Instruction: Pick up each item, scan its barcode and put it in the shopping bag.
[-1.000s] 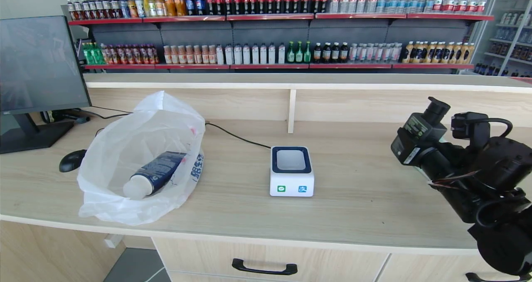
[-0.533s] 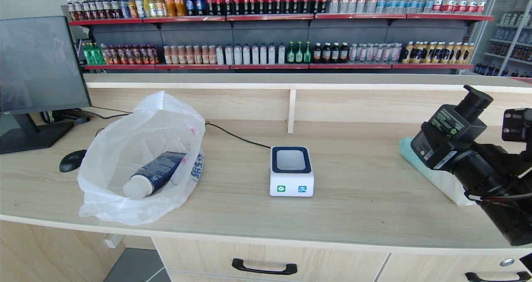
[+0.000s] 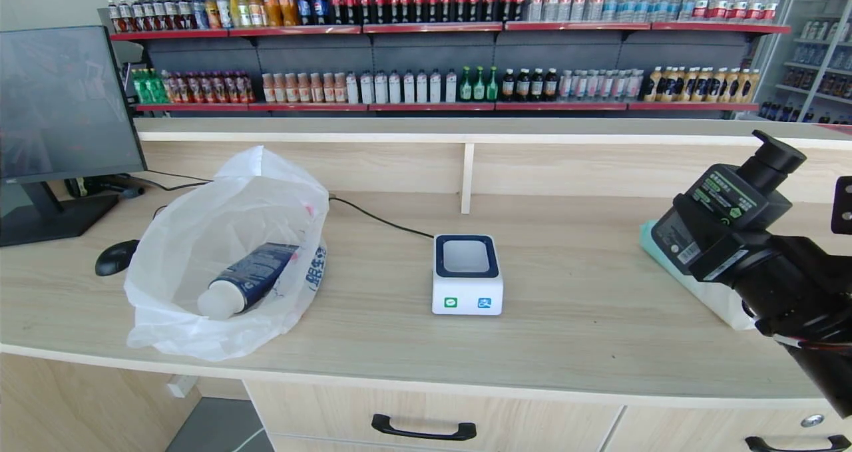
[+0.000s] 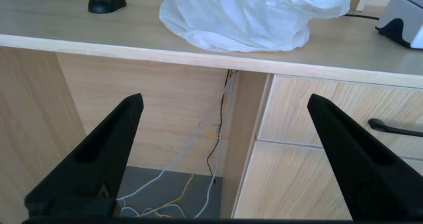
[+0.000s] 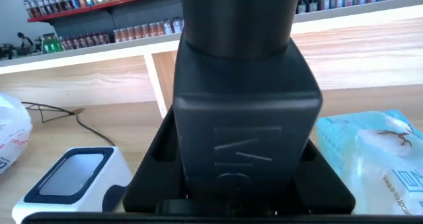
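Right hand is clamped on the black bottle, one finger on each flat side. I'm holding the bottle up over the right end of the bench, tilted, with its cap pointing up and away from me. The labelled face is turned toward the head camera.

A wipes pack lies on the bench right behind and under the bottle. I can't tell whether they touch.

Left hand has its fingers wide apart and nothing in them. It sits low, just off the bench edge, facing the cabinet front and the loose wires underneath. A drawer handle is off to one side.

The scanner is mid-bench, window facing up, well apart from the bottle. Its cable runs back toward the shopping bag.

The bag is on the left part of the bench with its mouth open toward me. A dark tube with a white cap lies inside on its side.

A mouse sits just beside the bag on its left, with a monitor at far left. Drink shelves line the back wall.
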Robot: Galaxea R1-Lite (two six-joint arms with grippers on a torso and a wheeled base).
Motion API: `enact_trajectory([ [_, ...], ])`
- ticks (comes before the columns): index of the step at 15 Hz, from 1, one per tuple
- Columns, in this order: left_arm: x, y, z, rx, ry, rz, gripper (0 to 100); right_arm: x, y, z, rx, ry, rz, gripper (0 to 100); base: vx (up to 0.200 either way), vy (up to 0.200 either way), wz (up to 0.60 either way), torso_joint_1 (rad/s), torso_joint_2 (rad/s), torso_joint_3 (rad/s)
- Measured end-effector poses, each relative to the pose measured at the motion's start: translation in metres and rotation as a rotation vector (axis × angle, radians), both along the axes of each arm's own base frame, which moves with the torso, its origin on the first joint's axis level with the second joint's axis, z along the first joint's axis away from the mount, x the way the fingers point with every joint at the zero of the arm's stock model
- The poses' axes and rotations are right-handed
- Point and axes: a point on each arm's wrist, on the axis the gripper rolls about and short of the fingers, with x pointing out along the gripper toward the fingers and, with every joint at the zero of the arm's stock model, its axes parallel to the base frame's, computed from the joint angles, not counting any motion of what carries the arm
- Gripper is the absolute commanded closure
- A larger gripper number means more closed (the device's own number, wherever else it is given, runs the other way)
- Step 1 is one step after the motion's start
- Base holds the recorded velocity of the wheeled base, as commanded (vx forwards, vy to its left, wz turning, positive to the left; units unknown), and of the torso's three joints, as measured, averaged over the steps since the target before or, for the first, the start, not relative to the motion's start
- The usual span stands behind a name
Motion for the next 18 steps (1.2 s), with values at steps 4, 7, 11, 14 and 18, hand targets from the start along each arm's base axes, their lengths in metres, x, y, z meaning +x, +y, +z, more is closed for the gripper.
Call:
enact_trajectory([
  [4, 0.000, 0.000, 0.000, 0.000, 0.000, 0.000, 0, -0.009, 0.023, 0.003, 0.115, 0.005, 0.155, 100, 0.000, 0.000, 0.00, 0.000, 0.00, 0.000],
  [7, 0.000, 0.000, 0.000, 0.000, 0.000, 0.000, 0, -0.019, 0.039, 0.001, 0.198, 0.051, 0.409, 100, 0.000, 0.000, 0.00, 0.000, 0.00, 0.000],
  [11, 0.000, 0.000, 0.000, 0.000, 0.000, 0.000, 0, -0.028, 0.042, 0.004, 0.355, 0.124, 0.652, 100, 0.000, 0.000, 0.00, 0.000, 0.00, 0.000],
  [14, 0.000, 0.000, 0.000, 0.000, 0.000, 0.000, 0, -0.036, 0.044, 0.010, 0.411, 0.139, 0.753, 100, 0.000, 0.000, 0.00, 0.000, 0.00, 0.000],
  [18, 0.000, 0.000, 0.000, 0.000, 0.000, 0.000, 0, -0.052, 0.056, 0.019, 0.460, 0.147, 0.904, 100, 0.000, 0.000, 0.00, 0.000, 0.00, 0.000],
])
